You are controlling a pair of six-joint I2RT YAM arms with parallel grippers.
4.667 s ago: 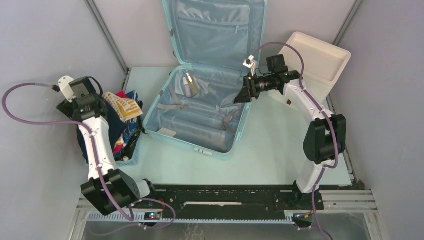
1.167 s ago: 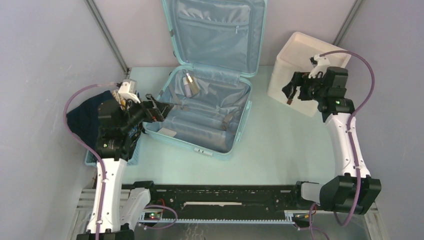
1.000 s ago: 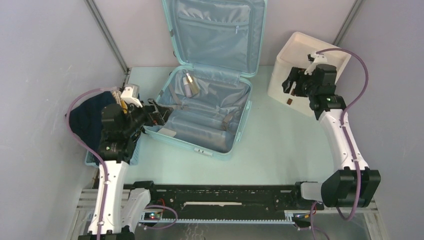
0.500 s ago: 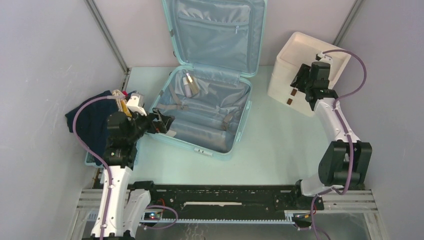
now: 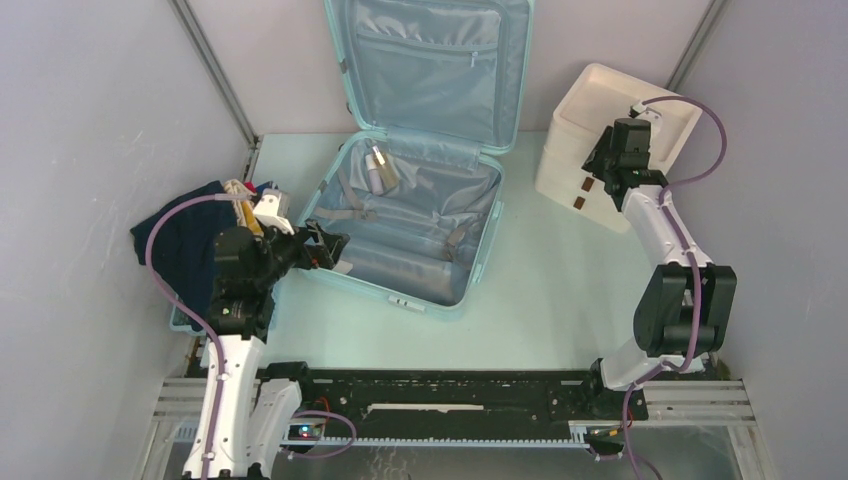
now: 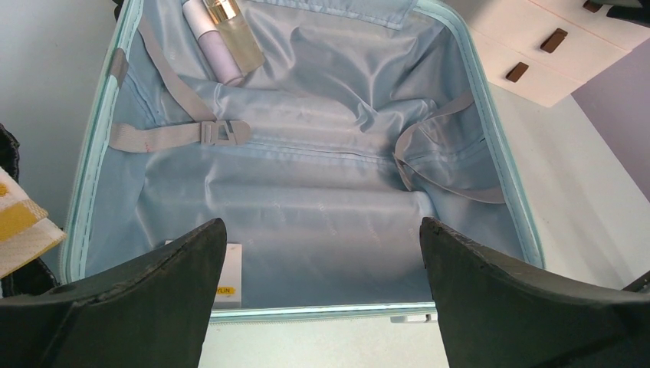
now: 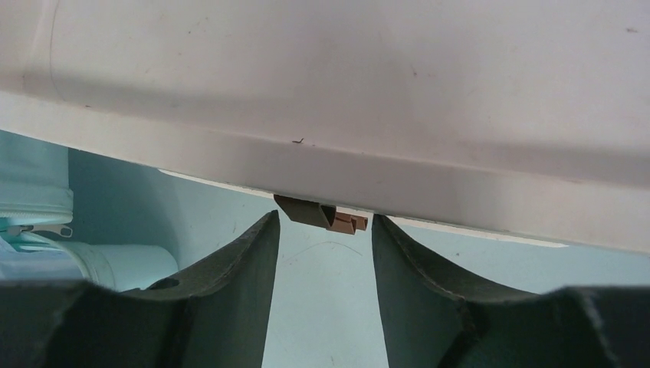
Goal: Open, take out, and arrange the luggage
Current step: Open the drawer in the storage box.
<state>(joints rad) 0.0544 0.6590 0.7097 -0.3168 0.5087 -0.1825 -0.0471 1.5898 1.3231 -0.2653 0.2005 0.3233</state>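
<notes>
The luggage (image 5: pixel 420 230) lies open on the table, its lid standing against the back wall. In the left wrist view its grey-blue lining (image 6: pixel 322 199) holds two bottles (image 6: pixel 222 34), a buckled strap (image 6: pixel 218 132) and a small white box (image 6: pixel 228 276). My left gripper (image 5: pixel 328 248) hangs over the front-left rim, open and holding nothing (image 6: pixel 318 230). My right gripper (image 5: pixel 598 165) is against the cream box (image 5: pixel 625 100). Its jaws (image 7: pixel 326 230) stand a little apart on either side of a brown drawer tab (image 7: pixel 322 215), with a gap on each side.
A blue basket (image 5: pixel 180 318) heaped with dark clothes (image 5: pixel 175 240) sits at the left wall beside my left arm. Two more brown tabs (image 5: pixel 578 203) show on the box front. Walls close in the table on the left, back and right.
My right gripper has moved in to the cream box front and its jaws have narrowed around the brown tab. My left gripper has moved well across to the suitcase's front-left rim and stays wide open.
</notes>
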